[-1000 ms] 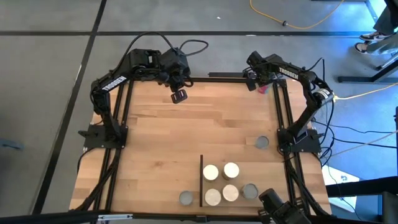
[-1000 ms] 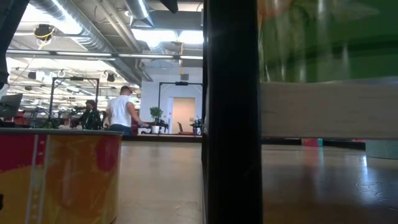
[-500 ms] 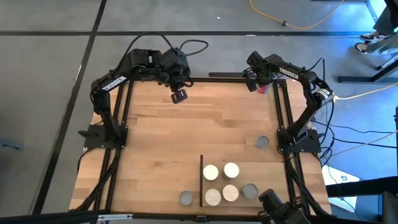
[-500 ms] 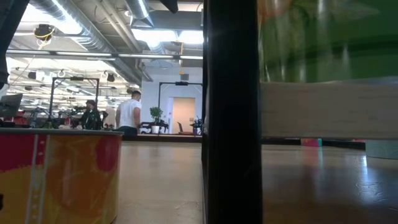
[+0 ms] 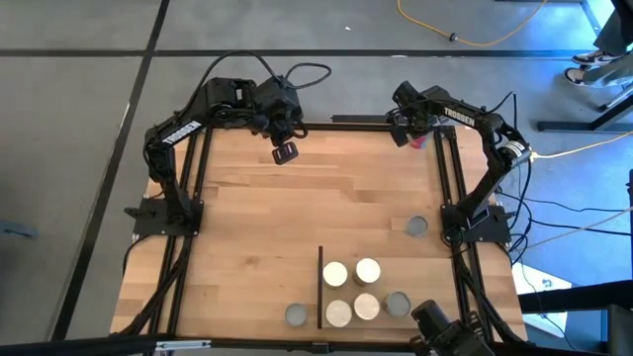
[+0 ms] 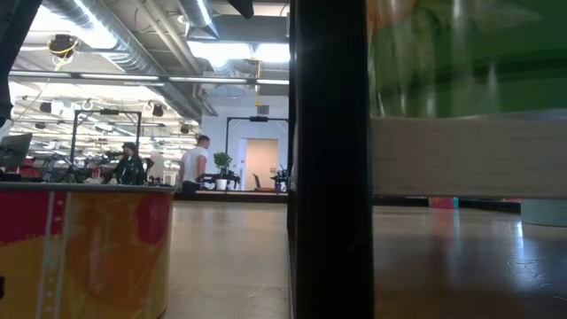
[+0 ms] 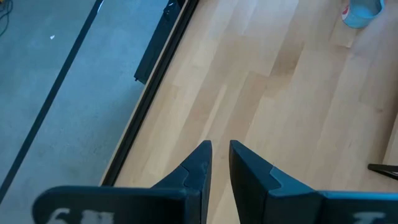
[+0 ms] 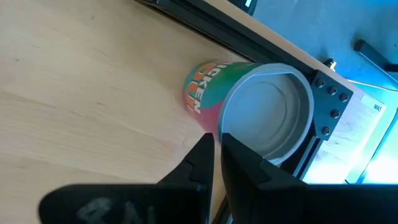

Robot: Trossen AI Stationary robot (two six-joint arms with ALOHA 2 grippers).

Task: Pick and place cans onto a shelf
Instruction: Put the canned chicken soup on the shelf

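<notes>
High view is showing four cream-topped cans (image 5: 352, 289) and one grey-topped can (image 5: 398, 304) sitting on the shelf (image 5: 415, 272) at the bench's (image 5: 257, 218) near right corner. Right pincer (image 8: 216, 144) is hovering clenched, grasping nothing, above an upright red-green can (image 8: 249, 106) at the far right corner. Left pincer (image 7: 219, 149) is waiting slightly open at the far edge.

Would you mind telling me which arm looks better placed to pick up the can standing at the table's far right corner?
The right. Its hand hangs directly by the upright can, whereas the left hand is across the table.
</notes>
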